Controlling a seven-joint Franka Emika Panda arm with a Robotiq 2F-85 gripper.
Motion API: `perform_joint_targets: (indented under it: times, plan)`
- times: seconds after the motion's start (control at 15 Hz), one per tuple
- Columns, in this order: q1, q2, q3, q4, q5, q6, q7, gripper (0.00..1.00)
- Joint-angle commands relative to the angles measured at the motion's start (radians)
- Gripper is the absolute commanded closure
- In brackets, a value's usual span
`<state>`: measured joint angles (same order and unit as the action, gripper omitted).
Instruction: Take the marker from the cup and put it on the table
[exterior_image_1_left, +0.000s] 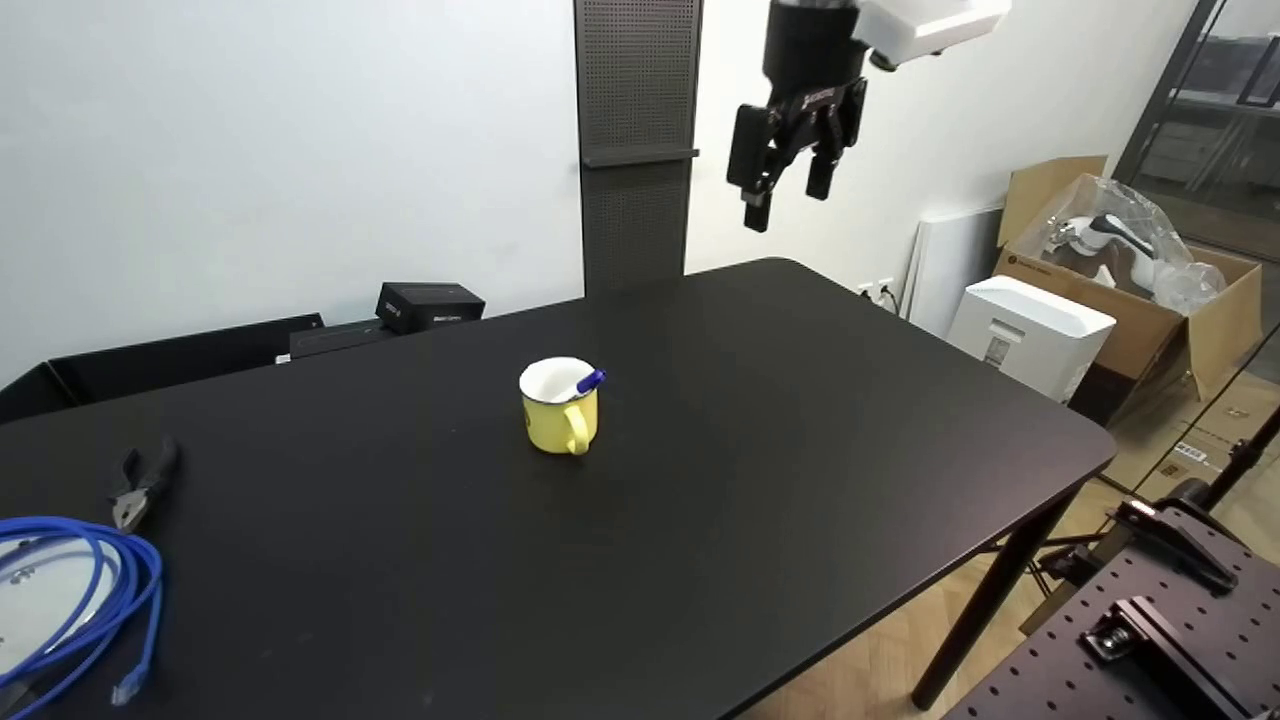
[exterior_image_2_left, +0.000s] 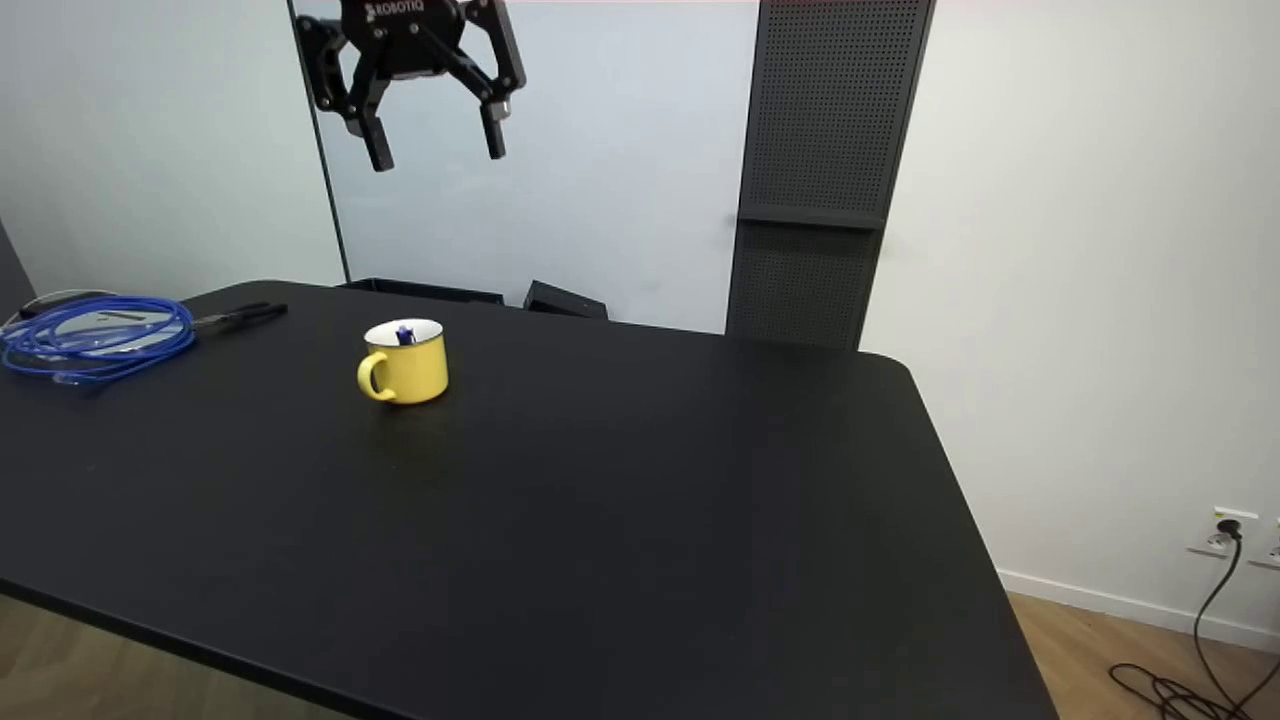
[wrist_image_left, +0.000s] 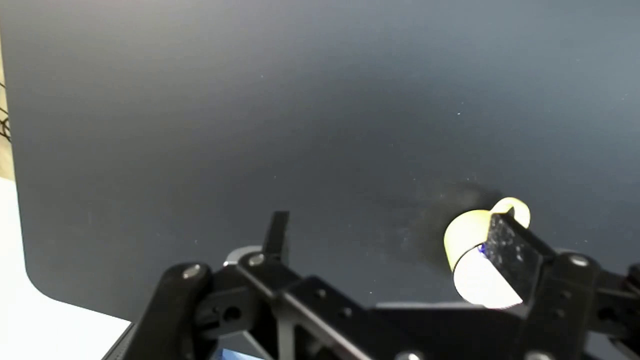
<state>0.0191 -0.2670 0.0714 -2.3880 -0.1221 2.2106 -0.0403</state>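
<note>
The yellow cup (exterior_image_1_left: 548, 425) stands upright on the black table (exterior_image_1_left: 760, 520). The cup also shows in an exterior view (exterior_image_2_left: 420, 372) and in the wrist view (wrist_image_left: 465, 231). The marker (exterior_image_1_left: 591, 381) leans inside the cup, its dark blue end poking over the rim near the handle. The marker's blue end also shows in an exterior view (exterior_image_2_left: 405, 336); in the wrist view a finger hides most of it (wrist_image_left: 482, 248). My gripper (exterior_image_1_left: 788, 203) is open and empty, high above the table and apart from the cup. It also shows in an exterior view (exterior_image_2_left: 437, 150) and the wrist view (wrist_image_left: 390, 222).
A coiled blue cable (exterior_image_1_left: 130, 590) and pliers (exterior_image_1_left: 142, 487) lie on the table; both show in both exterior views. A black box (exterior_image_1_left: 430, 306) stands behind the table's far edge. A white box (exterior_image_1_left: 1030, 335) and an open cardboard box (exterior_image_1_left: 1130, 320) stand beyond the table.
</note>
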Motion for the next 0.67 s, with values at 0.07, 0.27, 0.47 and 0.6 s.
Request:
perform_joint_targets:
  times: [0.07,0.27,0.47,0.6]
  plan:
    - [0.030,0.264,0.031,0.201,-0.049,0.008,0.019,0.00]
    - [0.060,0.376,0.041,0.292,-0.040,-0.004,-0.004,0.00]
    - [0.093,0.461,0.057,0.355,-0.019,-0.009,-0.028,0.00]
    - [0.113,0.507,0.068,0.389,-0.020,-0.008,-0.038,0.00]
